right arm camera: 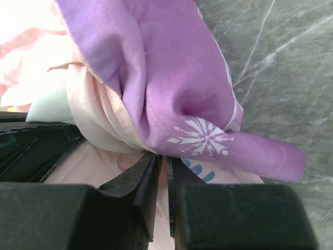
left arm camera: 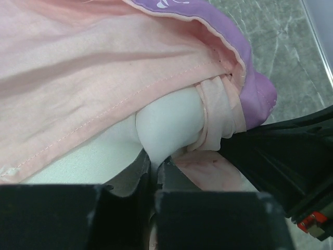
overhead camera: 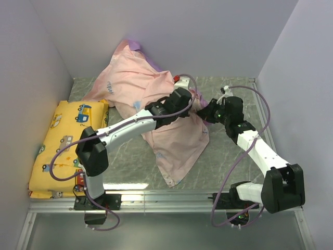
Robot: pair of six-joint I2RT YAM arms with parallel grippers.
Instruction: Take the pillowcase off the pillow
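Note:
The pillowcase (overhead camera: 136,73) lies mostly inside out, pale pink, from the back wall to the table's front. Its purple snowflake side (right arm camera: 171,78) shows at the bunched opening. The white pillow (left arm camera: 169,119) pokes out of that opening as a corner and is otherwise mostly covered. My left gripper (left arm camera: 156,162) is shut on the pillow's corner. In the top view it (overhead camera: 191,103) sits at the opening. My right gripper (right arm camera: 162,160) is shut on the pillowcase's hem right beside it (overhead camera: 204,112). The two grippers almost touch.
A yellow cushion (overhead camera: 66,147) with cartoon vehicles lies along the left wall. Grey walls close the left, back and right. The marbled tabletop (overhead camera: 234,156) shows to the right of the fabric. A metal rail (overhead camera: 166,195) runs along the near edge.

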